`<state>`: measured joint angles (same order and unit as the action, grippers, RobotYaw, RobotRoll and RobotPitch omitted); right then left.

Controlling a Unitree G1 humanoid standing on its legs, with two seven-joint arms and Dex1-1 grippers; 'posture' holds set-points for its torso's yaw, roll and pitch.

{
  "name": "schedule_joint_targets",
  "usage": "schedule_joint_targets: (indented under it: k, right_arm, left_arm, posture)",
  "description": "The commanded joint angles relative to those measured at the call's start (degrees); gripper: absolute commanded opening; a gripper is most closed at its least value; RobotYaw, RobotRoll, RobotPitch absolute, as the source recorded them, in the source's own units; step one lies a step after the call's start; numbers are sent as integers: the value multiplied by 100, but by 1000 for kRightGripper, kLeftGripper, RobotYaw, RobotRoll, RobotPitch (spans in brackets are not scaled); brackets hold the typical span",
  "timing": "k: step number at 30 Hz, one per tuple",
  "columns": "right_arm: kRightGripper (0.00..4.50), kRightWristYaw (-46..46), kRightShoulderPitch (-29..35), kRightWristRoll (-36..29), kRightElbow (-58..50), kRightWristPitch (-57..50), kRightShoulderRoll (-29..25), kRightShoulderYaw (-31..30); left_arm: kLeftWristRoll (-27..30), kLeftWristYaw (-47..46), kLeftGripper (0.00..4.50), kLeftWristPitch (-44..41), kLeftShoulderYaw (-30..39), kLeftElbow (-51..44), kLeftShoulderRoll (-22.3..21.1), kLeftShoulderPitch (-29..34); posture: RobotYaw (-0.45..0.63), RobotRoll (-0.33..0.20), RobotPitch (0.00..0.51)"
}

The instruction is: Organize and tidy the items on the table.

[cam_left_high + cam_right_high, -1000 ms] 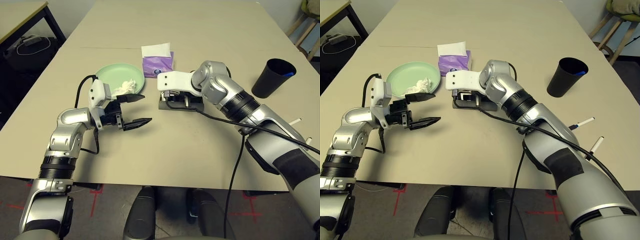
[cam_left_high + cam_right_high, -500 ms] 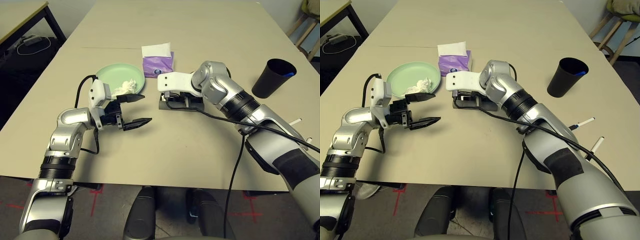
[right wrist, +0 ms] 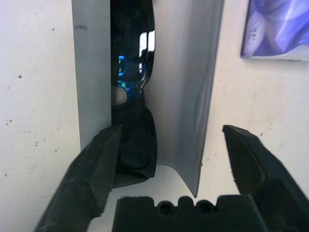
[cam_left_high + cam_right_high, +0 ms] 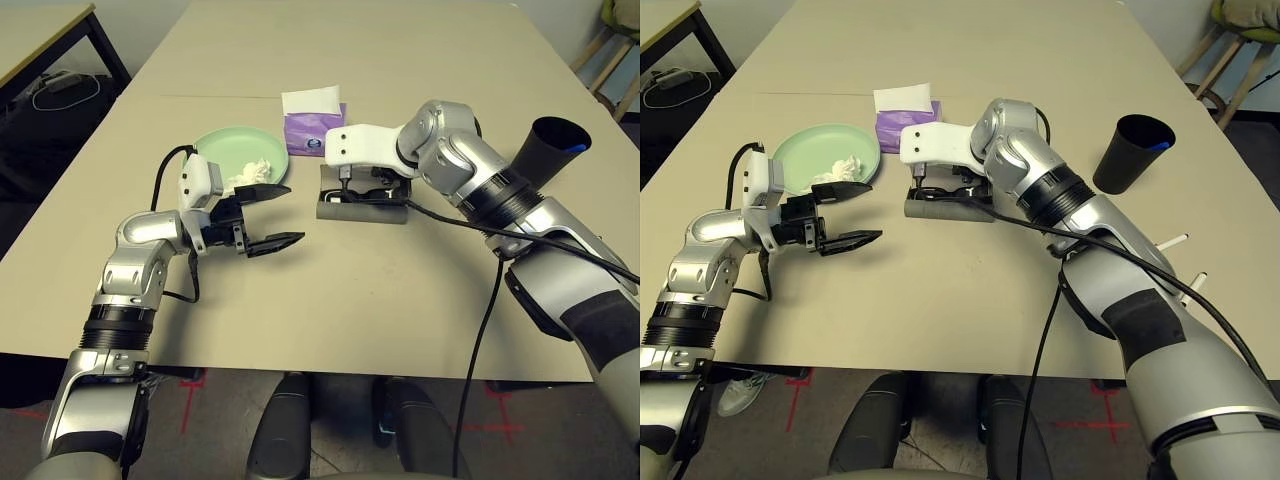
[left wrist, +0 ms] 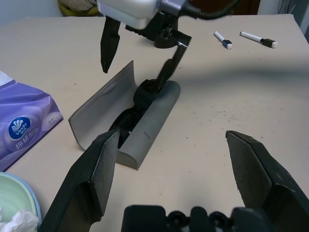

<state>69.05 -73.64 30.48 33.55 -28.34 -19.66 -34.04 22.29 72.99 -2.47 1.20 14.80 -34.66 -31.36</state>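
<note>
The grey glasses case [image 4: 362,210] lies open on the table [image 4: 400,290], with the black sunglasses [image 3: 133,72] inside it. My right gripper [image 5: 137,60] hangs open just over the case and holds nothing; one fingertip [image 5: 166,72] is close to the sunglasses. My left gripper [image 4: 290,213] hovers open and empty beside the mint green plate [image 4: 225,150], which holds crumpled white tissue [image 4: 250,172]. The purple tissue box [image 4: 315,128] stands behind the case. The black cup [image 4: 548,150] stands at the right. Two white pens [image 4: 1170,243] [image 4: 1192,285] lie near the right edge.
A smaller tan table [image 4: 40,30] with black legs stands beyond the left edge, with cables [image 4: 65,88] on the floor under it. A wooden chair [image 4: 1230,60] stands beyond the far right corner. The cup has something blue [image 4: 575,148] at its rim.
My right gripper has opened and lifted off the case, leaving the sunglasses inside. Its arm has drawn up and to the right. The left arm has barely moved.
</note>
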Motion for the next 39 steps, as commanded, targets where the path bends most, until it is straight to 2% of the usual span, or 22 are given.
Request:
schedule_joint_targets:
  k: [1,8,12,15,19,22,29,34,39]
  right_arm:
    - [4473,227,-135,-201,-331,-265,-117,252]
    - [4473,598,241,-823,-1347,-1177,-575,850]
    - [4473,766,787,-1176,-2015,-1613,-1030,1047]
    - [4473,836,1379,-1818,-2690,-1975,-1223,1561]
    - [4473,275,2146,-2522,-3215,-2430,-1097,2466]
    - [4473,-540,2663,-2962,-3311,-2445,-652,3291]
    - [4473,-1498,3886,-3542,-3549,-1634,-415,3829]
    - [4473,-1773,4406,-4313,-3784,-1104,-85,4341]
    - [4473,-1772,4879,-4679,-3671,1,-49,4500]
  left_arm:
    - [-60,76,4500,73,-44,175,4,-115]
    - [-75,155,4500,137,-51,369,-12,-235]
    - [-85,274,4500,166,-95,480,-11,-300]
    - [-110,365,4500,235,-140,619,48,-393]
    - [-188,442,4500,400,-195,899,149,-585]
    - [-279,459,4500,539,-231,1118,195,-673]
    - [-318,296,4500,523,-183,1139,262,-638]
    - [-275,177,4500,462,-125,1090,238,-586]
    - [-278,92,4500,426,-84,1108,202,-598]
  posture:
    - [210,0,138]
    - [178,0,131]
    - [155,0,128]
    - [134,0,129]
    - [116,0,127]
    - [110,0,127]
    - [124,0,129]
    - [128,0,127]
    - [134,0,129]
